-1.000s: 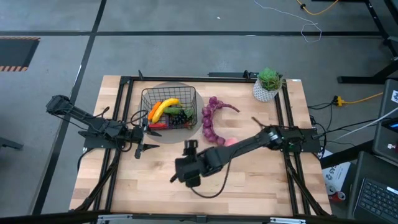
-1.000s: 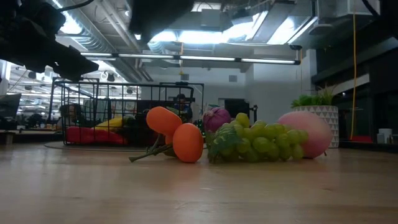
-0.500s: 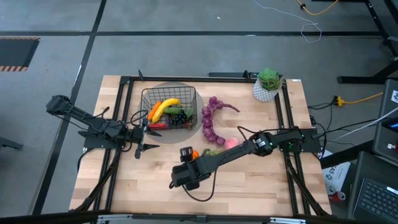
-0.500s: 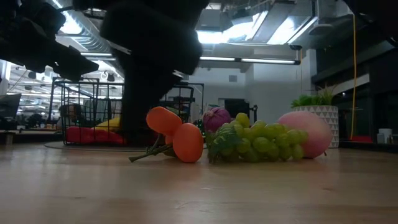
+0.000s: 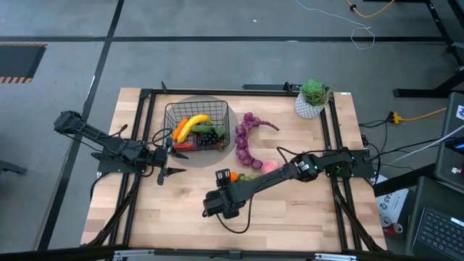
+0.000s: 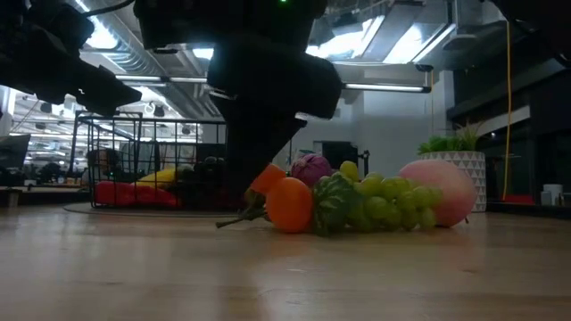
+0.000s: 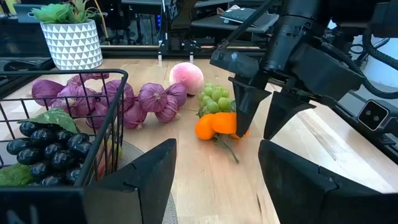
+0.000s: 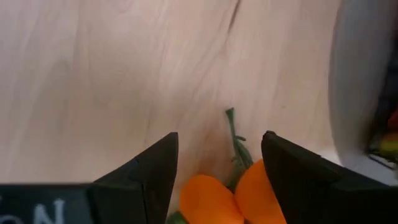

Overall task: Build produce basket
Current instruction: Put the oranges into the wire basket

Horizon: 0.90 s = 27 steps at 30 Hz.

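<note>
The black wire basket (image 5: 197, 125) stands at the table's far left of centre. It holds a banana, red chillies and dark grapes. The orange pieces (image 5: 226, 177) lie on the table against the green grapes (image 5: 246, 176), with the pink peach (image 5: 269, 166) behind them. The purple string of bulbs (image 5: 243, 138) lies to the right of the basket. My right gripper (image 7: 258, 132) is open, pointing down at the orange pieces (image 7: 214, 124). My left gripper (image 5: 170, 158) is open and empty, near the basket's near left corner. My right gripper comes from above with its fingers pointing down and spread. One finger (image 7: 244, 111) stands against the side of the orange pieces (image 7: 231, 126); the other finger is free. The pieces lie on the table, pressed against the green grapes (image 6: 384, 201).
A white pot with a green plant (image 5: 312, 98) stands at the far right corner. Black frame rails run along the table's left and right sides. Bare wood lies along the near half of the table.
My right gripper has come down to the table beside the orange pieces. The orange pieces have slid toward the table's right and turned, and now lie against the green grapes, which have been nudged.
</note>
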### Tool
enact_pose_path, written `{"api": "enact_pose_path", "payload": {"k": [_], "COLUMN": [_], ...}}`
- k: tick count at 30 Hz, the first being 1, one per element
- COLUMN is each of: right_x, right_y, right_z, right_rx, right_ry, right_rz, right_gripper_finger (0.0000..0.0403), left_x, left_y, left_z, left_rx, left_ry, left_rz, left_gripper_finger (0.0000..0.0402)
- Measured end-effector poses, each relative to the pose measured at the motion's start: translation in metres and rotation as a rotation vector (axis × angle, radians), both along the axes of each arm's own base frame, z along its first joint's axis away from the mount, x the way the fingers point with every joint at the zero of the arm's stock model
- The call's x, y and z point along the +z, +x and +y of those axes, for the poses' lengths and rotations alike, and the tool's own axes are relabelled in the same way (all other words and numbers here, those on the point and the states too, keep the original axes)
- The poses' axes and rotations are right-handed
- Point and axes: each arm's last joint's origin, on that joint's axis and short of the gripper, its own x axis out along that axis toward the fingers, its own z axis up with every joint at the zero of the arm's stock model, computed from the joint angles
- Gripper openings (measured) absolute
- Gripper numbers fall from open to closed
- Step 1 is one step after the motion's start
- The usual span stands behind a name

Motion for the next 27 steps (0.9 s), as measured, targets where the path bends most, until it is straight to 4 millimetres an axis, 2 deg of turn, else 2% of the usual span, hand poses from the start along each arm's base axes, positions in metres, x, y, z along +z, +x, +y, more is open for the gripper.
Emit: {"api": "enact_pose_path", "payload": {"k": [3, 9, 14, 20, 23, 27], "right_x": [-0.001, -0.002, 0.004, 0.018, 0.019, 0.017], "right_y": [-0.004, -0.010, -0.009, -0.023, -0.028, -0.022], "right_z": [0.000, -0.002, 0.001, 0.004, 0.001, -0.005], "right_rx": [-0.021, -0.088, -0.100, -0.303, -0.370, -0.396], "right_ry": [0.054, 0.043, -0.042, -0.227, -0.206, -0.150], "right_rz": [0.049, 0.092, 0.026, -0.099, -0.071, -0.083], "right_gripper_finger": [0.0229, 0.0229, 0.0229, 0.0229, 0.0229, 0.0229], "left_x": [0.000, 0.000, 0.000, 0.000, 0.000, 0.000], "left_y": [0.000, 0.000, 0.000, 0.000, 0.000, 0.000], "left_z": [0.000, 0.000, 0.000, 0.000, 0.000, 0.000], "left_rx": [0.000, 0.000, 0.000, 0.000, 0.000, 0.000], "left_ry": [0.000, 0.000, 0.000, 0.000, 0.000, 0.000], "left_rz": [0.000, 0.000, 0.000, 0.000, 0.000, 0.001], "left_gripper_finger": [0.0225, 0.0225, 0.0225, 0.0225, 0.0225, 0.0225]}}
